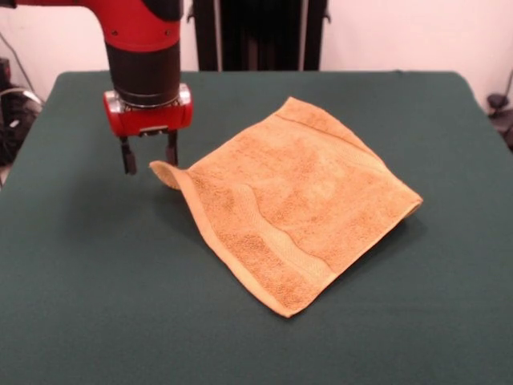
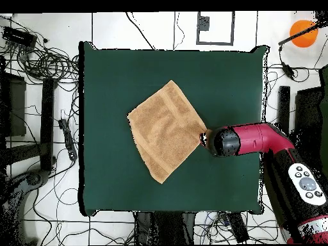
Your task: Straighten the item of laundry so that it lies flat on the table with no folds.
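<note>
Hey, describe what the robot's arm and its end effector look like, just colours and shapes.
The arm is glossy red with a black cylindrical wrist section. Below it sits a red block with silver ends, and two short dark fingers hang from it, forming the end effector. In the overhead view the arm is red with a black rounded end and a grey button panel.
</note>
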Action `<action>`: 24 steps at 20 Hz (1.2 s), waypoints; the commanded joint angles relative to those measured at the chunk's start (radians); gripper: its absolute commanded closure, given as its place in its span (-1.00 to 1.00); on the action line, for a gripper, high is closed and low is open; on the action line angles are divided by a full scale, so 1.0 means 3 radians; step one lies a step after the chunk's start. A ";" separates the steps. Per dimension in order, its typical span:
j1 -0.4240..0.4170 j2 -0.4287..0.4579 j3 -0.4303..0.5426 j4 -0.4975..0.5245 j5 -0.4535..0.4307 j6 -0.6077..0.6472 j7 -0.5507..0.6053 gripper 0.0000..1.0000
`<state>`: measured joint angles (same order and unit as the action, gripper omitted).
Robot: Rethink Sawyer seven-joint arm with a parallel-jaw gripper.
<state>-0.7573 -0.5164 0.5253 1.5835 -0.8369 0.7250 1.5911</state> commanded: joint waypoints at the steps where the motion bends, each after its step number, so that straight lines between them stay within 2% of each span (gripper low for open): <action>1: 0.0193 0.0052 0.0076 0.0092 0.0086 -0.0072 -0.0071 -1.00; 9: 0.0335 0.0030 0.0040 -0.0065 0.0101 0.0121 -0.0085 -1.00; 18: 0.0476 0.0123 -0.0038 -0.0219 0.0059 0.0168 -0.0068 -1.00; 24: 0.0467 0.0165 -0.0032 -0.0210 0.0117 0.0125 -0.0065 -1.00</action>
<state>-0.6595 -0.5225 0.5202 1.5412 -0.8363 0.7252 1.5911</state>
